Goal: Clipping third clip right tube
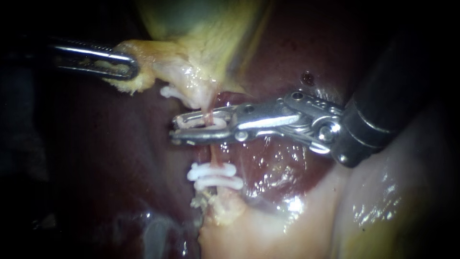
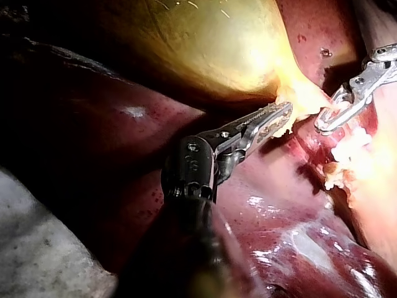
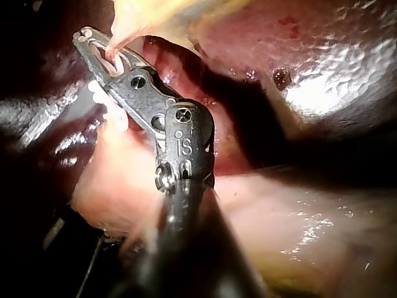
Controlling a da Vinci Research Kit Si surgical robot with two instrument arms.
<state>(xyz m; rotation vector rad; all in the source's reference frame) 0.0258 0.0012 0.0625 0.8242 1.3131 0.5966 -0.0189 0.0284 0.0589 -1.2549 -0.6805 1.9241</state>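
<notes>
Two thin instruments are at work over the wet, dark red liver [image 1: 120,144]. The right tube [image 1: 216,156] is a thin pink string. It runs up and down, a little slanted, from the narrow end of the yellow gallbladder [image 1: 201,29] to a pale, bumpy lump of tissue [image 1: 223,206] below.

The right instrument [image 1: 175,128] comes in from the upper right and its jaws point to the left, straight across the tube. The jaws are pinching a white clip [image 1: 199,122], and the tube passes between them. This clip lies sideways across the tube, just under the gallbladder.

Lower down the same tube sit two lower clips [image 1: 213,176], stacked close together and also lying sideways. One more small white piece [image 1: 167,91], which looks like a clip, sits near the gallbladder's narrow end.

The left instrument [image 1: 129,64] comes in from the left. Its jaws are pressed onto the yellow edge of the gallbladder.

The liver shines with wet spots. All around it the room is dark.
</notes>
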